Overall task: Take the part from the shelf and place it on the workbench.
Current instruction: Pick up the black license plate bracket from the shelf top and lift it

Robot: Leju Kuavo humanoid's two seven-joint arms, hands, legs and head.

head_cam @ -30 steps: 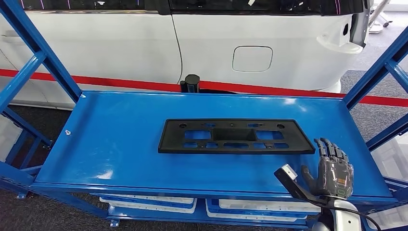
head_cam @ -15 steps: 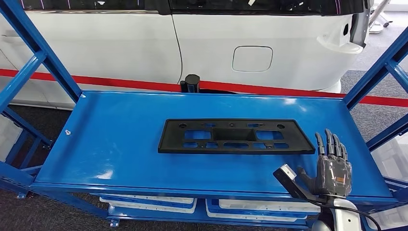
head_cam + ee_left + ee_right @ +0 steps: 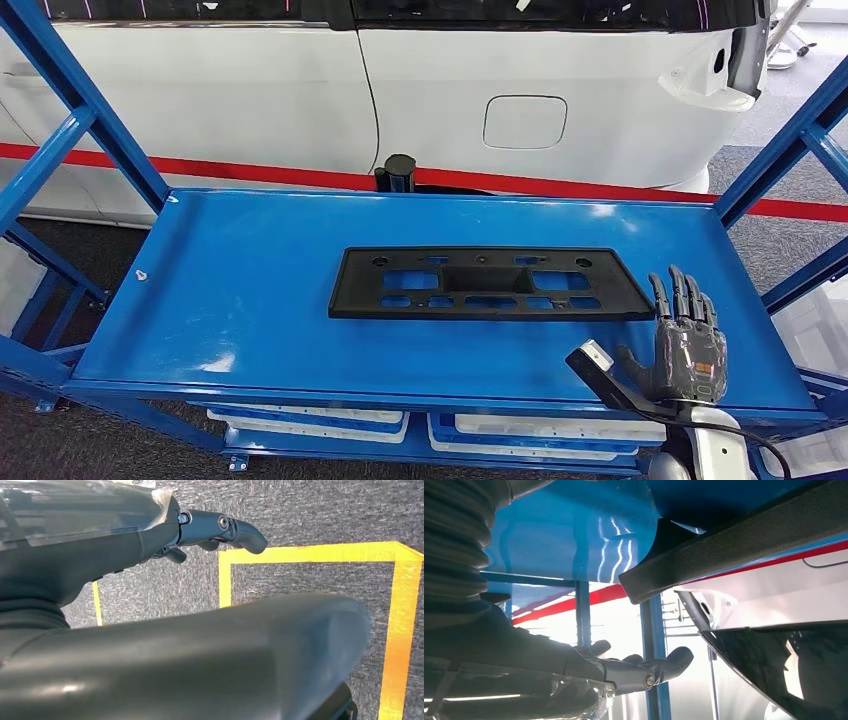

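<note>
A flat black plastic part with several cut-outs lies in the middle of the blue shelf top. My right hand hovers over the shelf's front right corner, just right of the part's right end. Its fingers are straight and spread, and it holds nothing. In the right wrist view the part's edge runs close beyond the bare fingers. My left hand hangs over grey floor, its fingers loose and holding nothing.
A white car stands right behind the shelf. Blue slanted uprights frame both ends. A black cylinder sits at the back edge. White bins lie on the lower level. Yellow tape marks the floor.
My right hand has risen a little and drifted slightly left toward the part's right end, with its fingers straightening. The part has not moved.
</note>
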